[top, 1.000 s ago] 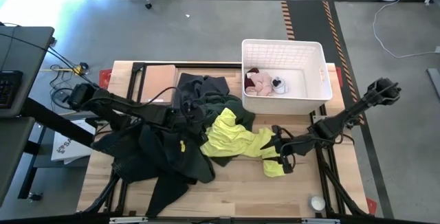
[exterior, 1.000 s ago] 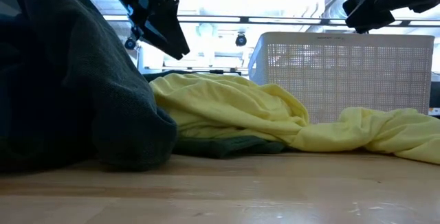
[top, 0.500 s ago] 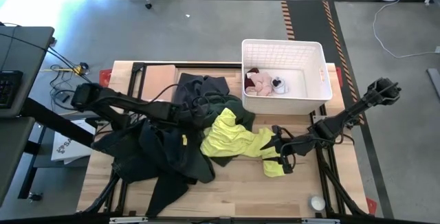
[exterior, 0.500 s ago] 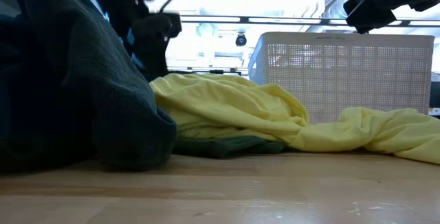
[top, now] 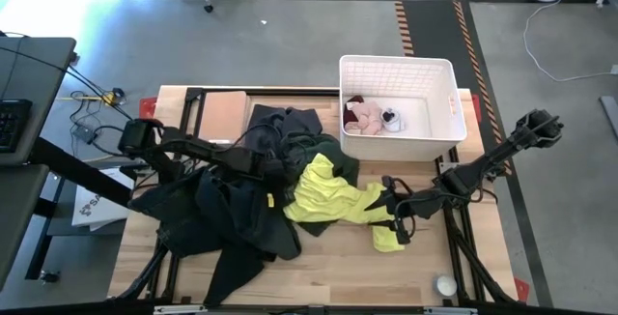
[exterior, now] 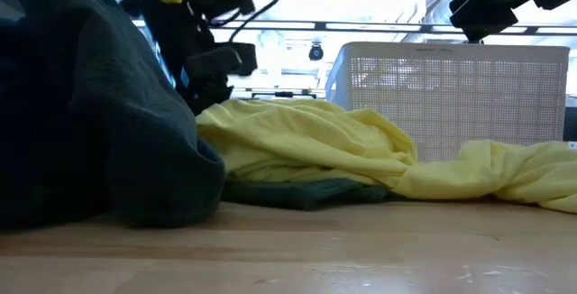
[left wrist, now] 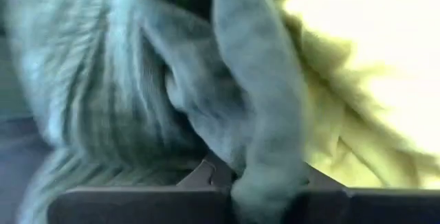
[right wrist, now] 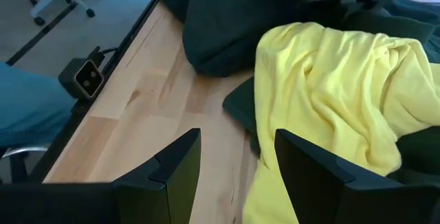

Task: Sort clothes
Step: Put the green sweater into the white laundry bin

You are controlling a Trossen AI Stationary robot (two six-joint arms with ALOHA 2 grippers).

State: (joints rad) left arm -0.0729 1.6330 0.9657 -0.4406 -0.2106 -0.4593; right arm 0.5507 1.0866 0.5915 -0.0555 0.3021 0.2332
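Dark clothes (top: 227,214) lie heaped on the table's left half, with more dark green ones (top: 294,131) behind. A neon yellow garment (top: 328,194) is spread beside them, resting on a dark green piece (exterior: 297,190). My left gripper (top: 273,178) is down in the pile at the yellow garment's left edge, shut on dark cloth. My right gripper (right wrist: 237,162) hovers open over the yellow garment's right end (top: 386,233). Maroon, pink and white pieces (top: 372,115) lie in the white basket (top: 396,61). My left gripper pinches a bunched fold of dark grey-green cloth (left wrist: 265,183) between its two fingers, right beside the yellow garment (left wrist: 357,114). It comes from above, slanting toward the table's right. The cloth still lies in the pile, not lifted.
A flat tan board (top: 220,117) lies at the far left of the table. A small white round object (top: 445,284) sits near the front right corner. Bare wood (top: 338,267) shows along the near edge.
My left gripper has come down from above the pile into the dark clothes at the yellow garment's edge. My right gripper has kept still.
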